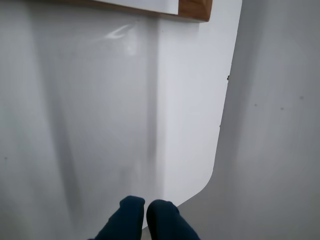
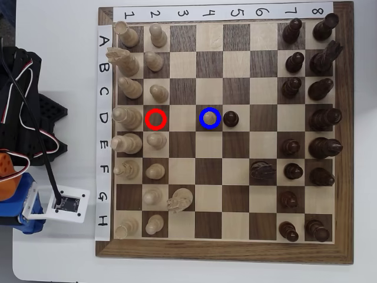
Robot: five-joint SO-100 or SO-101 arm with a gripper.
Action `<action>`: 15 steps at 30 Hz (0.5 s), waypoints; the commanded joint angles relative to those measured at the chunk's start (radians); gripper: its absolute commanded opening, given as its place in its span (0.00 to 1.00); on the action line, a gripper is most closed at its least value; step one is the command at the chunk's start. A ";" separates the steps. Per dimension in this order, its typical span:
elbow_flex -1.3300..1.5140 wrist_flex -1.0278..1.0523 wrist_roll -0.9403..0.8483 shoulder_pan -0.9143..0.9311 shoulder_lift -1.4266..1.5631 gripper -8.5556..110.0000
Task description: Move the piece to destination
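Blue-ringed square point(image 2: 210, 118) is tight: dark pawn point(image 2: 231, 118) right beside it, open squares above, below and left.

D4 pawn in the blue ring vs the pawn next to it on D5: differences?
Colour: the ringed pawn is pale cream, the D5 pawn is dark brown.
Square: the ringed pawn stands on a dark square, the D5 pawn on a light one.
Marking: only the ringed pawn has a blue ring around it; the D5 pawn has none.
Shared: both upright, round-headed, side by side in row D.

In the overhead view the piece point(image 2: 210, 118) stands on the destination point(image 2: 210, 111), mid-board point(image 2: 224, 250); my tool point(image 1: 145, 207) hangs off the board's left edge.
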 commanded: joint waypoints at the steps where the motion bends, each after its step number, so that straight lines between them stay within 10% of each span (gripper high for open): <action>1: -0.018 -0.005 0.035 0.031 0.060 0.08; 15: -0.018 -0.005 0.012 0.006 0.060 0.08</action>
